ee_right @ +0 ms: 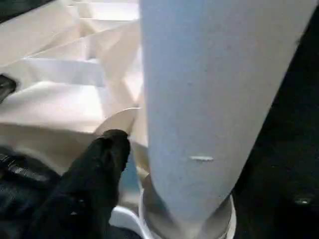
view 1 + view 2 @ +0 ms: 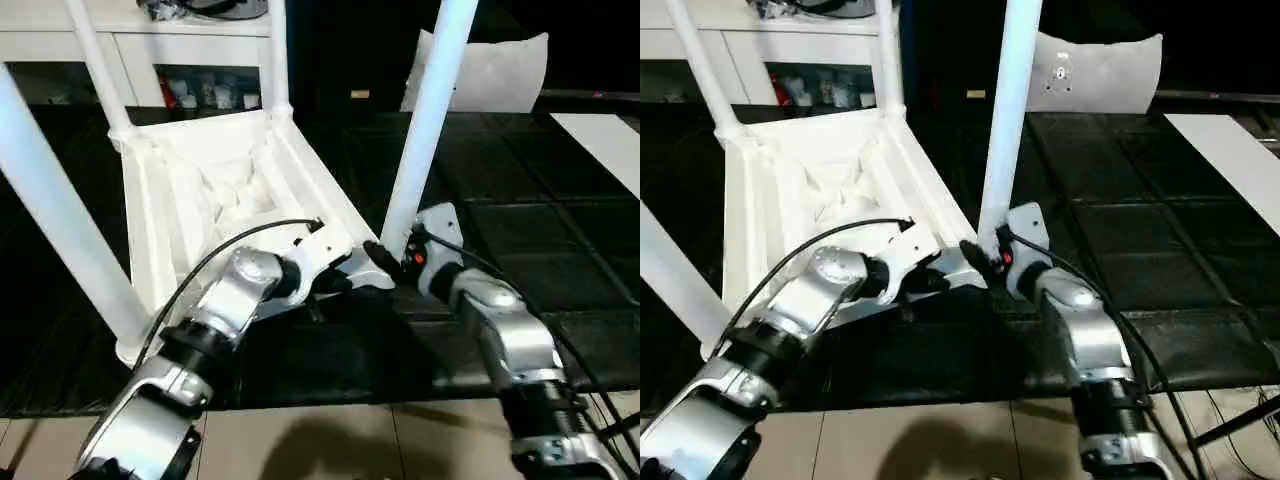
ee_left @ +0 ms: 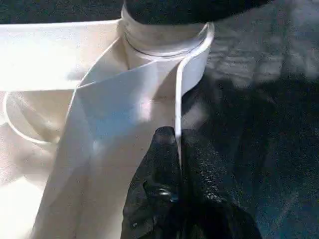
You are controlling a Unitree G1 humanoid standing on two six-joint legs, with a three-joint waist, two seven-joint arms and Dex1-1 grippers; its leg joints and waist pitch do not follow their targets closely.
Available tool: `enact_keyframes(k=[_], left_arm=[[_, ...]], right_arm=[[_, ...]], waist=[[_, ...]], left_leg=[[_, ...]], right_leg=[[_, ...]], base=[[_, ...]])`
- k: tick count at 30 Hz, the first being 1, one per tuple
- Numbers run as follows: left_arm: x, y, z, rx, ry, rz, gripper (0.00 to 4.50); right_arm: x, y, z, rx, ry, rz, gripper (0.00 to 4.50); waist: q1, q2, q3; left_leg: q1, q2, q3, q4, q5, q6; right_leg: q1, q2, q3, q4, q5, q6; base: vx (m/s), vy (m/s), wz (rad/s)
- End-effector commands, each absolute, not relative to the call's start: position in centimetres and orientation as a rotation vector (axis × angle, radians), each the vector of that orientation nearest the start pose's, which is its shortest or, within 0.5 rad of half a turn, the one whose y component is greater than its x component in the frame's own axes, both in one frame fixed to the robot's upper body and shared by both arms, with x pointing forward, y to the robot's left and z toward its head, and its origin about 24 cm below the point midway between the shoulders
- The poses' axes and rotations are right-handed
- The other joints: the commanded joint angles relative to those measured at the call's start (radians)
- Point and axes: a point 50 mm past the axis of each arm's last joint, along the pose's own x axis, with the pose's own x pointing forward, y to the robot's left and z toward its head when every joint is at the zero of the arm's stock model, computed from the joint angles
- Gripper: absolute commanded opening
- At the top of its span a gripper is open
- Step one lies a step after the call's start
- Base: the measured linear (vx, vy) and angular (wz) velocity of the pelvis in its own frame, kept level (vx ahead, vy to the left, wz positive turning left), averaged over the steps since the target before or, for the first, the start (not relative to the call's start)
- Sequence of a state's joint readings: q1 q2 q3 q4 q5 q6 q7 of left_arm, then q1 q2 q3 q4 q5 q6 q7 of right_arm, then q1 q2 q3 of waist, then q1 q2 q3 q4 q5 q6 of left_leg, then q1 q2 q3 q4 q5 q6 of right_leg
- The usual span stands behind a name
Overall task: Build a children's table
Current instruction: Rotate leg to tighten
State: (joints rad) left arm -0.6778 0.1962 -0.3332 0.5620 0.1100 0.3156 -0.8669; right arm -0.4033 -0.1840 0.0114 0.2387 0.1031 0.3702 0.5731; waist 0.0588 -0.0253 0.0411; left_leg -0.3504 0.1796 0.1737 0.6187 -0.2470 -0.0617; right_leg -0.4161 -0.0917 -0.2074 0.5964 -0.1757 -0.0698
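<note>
White plastic children's table [image 2: 215, 190] is seen upside down on black floor mats [image 2: 560, 250], legs upward. Its rim is pinched by the shut left gripper [image 3: 178, 149]. At the near leg [image 2: 425, 120], the right gripper [image 2: 385, 262] is seen; its jaw state cannot be told.

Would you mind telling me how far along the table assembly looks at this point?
All four legs stand up from the upturned table top, so the fitting looks mostly done. In hand: the left gripper is pinched shut on the top's thin rim beside the near right leg, while the right gripper sits at that leg's base. Left: confirming that leg is seated, then turning the table upright.
</note>
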Motion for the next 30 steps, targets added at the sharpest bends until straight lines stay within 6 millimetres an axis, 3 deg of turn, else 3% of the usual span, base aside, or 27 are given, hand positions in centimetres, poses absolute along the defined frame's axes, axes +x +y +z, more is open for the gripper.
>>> enact_keyframes(k=[1, 5, 6, 12, 17, 19, 21, 30], left_arm=[[33.8, 7.6, 7.7, 0.46, 0.346, -1.101, 0.0], [33.2, 8.9, 7.4, 0.504, 0.347, -1.193, 0.0], [33.1, 9.1, 7.4, 0.507, 0.352, -1.209, 0.0], [31.9, 9.9, 7.3, 0.556, 0.344, -1.393, 0.0], [30.3, 10.2, 7.1, 0.59, 0.362, -1.571, 0.0], [29.9, 10.3, 7.0, 0.603, 0.372, -1.607, 0.0], [29.8, 10.3, 6.9, 0.605, 0.375, -1.616, 0.0], [29.0, 10.4, 6.8, 0.614, 0.38, -1.68, 0.0]], right_arm=[[31.2, -13.1, 7.2, -0.038, 0.2, 0.726, 3.79], [30.1, -15.2, 7.8, -0.101, 0.2, 0.91, 4.03], [29.9, -15.5, 7.8, -0.12, 0.207, 0.944, 4.28], [29.1, -17.5, 8.1, -0.176, 0.271, 1.126, 4.47], [28.8, -18.2, 8.2, -0.217, 0.318, 1.27, 4.47], [28.7, -18.2, 8.1, -0.238, 0.33, 1.311, 4.47], [28.6, -18.2, 8.0, -0.236, 0.337, 1.327, 4.47], [28.1, -17.8, 7.4, -0.148, 0.38, 1.451, 3.88]], waist=[[0.008, -0.01, -0.072], [0.013, -0.012, -0.071], [0.011, -0.011, -0.07], [0.016, -0.012, -0.07], [0.038, -0.013, -0.07], [0.046, -0.018, -0.069], [0.054, -0.015, -0.069], [0.056, -0.017, -0.068]], left_leg=[[-0.007, 0.071, -0.029, -0.058, 0.081, 0.131], [-0.009, 0.067, -0.027, -0.056, 0.052, 0.136], [-0.011, 0.068, -0.028, -0.057, 0.051, 0.135], [-0.008, 0.068, -0.029, -0.058, 0.036, 0.127], [-0.003, 0.075, -0.026, -0.057, 0.064, 0.132], [-0.002, 0.077, -0.025, -0.057, 0.065, 0.126], [-0.001, 0.079, -0.025, -0.058, 0.061, 0.116], [-0.004, 0.077, -0.027, -0.06, 0.03, 0.093]], right_leg=[[0.088, -0.101, 0.099, -0.065, -0.158, -0.046], [0.092, -0.101, 0.1, -0.068, -0.171, -0.037], [0.092, -0.1, 0.1, -0.066, -0.17, -0.035], [0.089, -0.097, 0.096, -0.073, -0.218, -0.032], [0.083, -0.101, 0.1, -0.061, -0.173, -0.073], [0.083, -0.102, 0.101, -0.063, -0.182, -0.07], [0.082, -0.103, 0.101, -0.063, -0.191, -0.068], [0.086, -0.102, 0.098, -0.072, -0.247, -0.033]], base=[[0.0, 0.0, 0.0], [0.0, 0.0, 0.0], [0.0, 0.0, 0.0], [0.0, 0.0, 0.0], [0.0, 0.0, 0.0], [0.0, 0.0, 0.0], [0.0, 0.0, 0.0], [0.0, 0.0, 0.0]])
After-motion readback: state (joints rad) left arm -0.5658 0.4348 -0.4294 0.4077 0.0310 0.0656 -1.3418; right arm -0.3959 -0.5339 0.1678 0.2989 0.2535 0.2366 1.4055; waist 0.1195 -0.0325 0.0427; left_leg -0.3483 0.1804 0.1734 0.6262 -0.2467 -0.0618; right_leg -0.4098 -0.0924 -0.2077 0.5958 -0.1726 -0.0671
